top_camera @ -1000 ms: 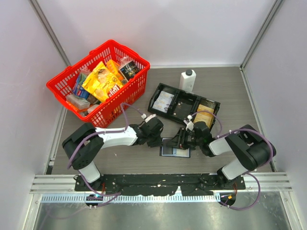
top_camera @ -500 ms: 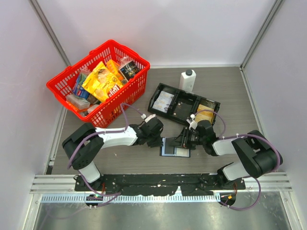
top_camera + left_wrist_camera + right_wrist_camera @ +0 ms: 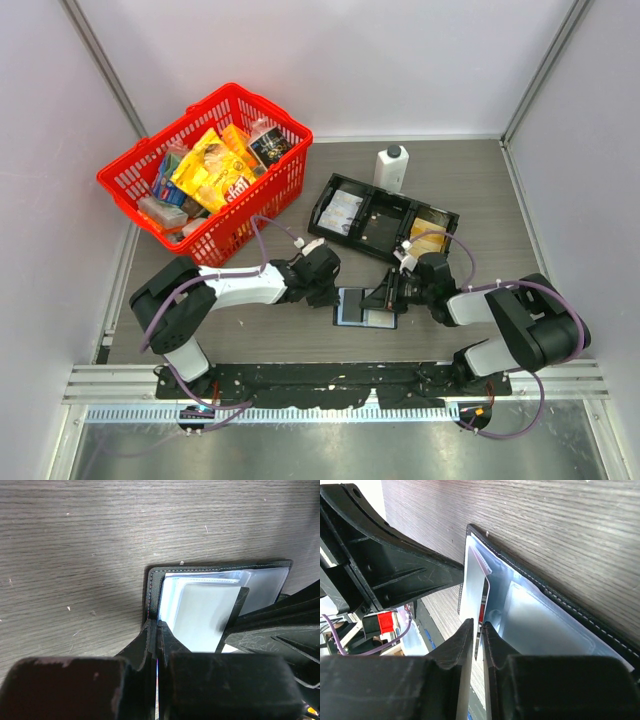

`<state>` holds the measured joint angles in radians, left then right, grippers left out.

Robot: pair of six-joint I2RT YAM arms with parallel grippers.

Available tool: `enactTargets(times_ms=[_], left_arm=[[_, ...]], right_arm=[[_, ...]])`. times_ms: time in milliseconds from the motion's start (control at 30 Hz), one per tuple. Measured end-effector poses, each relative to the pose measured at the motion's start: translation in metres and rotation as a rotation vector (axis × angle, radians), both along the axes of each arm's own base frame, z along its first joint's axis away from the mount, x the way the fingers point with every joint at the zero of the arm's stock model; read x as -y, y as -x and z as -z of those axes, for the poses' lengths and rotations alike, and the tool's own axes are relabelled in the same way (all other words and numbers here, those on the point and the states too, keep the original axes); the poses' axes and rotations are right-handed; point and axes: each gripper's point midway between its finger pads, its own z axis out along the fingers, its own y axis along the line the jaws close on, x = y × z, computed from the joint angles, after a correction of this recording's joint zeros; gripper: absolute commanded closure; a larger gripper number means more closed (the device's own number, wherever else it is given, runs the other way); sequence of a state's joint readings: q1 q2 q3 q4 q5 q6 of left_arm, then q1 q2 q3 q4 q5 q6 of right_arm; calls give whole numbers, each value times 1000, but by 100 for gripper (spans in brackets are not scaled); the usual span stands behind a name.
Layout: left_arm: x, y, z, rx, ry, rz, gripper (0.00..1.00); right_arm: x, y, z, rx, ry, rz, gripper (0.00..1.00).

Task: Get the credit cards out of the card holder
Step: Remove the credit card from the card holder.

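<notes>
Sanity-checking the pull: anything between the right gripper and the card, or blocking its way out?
Nothing visible. The right gripper is closing on a card edge, raised from the card holder. The left gripper clamps the holder's edge just beside it, close but not across it.

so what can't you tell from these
Card count in the small black leather bifold card holder: sleeves blurred in left wrist view, tiny from top.
Whether the thin pale sheet in the right pincer is card or sleeve: blurred, right wrist view.
Holder's near edge: left pincer covers it, left wrist view.
</notes>
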<state>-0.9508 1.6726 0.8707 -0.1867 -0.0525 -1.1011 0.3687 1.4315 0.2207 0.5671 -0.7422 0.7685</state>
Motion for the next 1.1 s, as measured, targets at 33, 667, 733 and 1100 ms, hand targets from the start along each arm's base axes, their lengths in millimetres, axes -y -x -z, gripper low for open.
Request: enactTargets(times_ms=[33, 667, 733, 1100], left_arm=[[0, 0, 0, 0, 0, 0, 100], [0, 0, 0, 5, 7, 0, 100], [0, 0, 0, 6, 7, 0, 100], [-9, 3, -6, 26, -30, 21, 100]], right_arm=[[1, 0, 0, 0, -1, -1, 84], [22, -1, -5, 26, 84, 46, 99], [23, -1, -4, 29, 98, 47, 99], [24, 1, 7, -26, 122, 39, 99]])
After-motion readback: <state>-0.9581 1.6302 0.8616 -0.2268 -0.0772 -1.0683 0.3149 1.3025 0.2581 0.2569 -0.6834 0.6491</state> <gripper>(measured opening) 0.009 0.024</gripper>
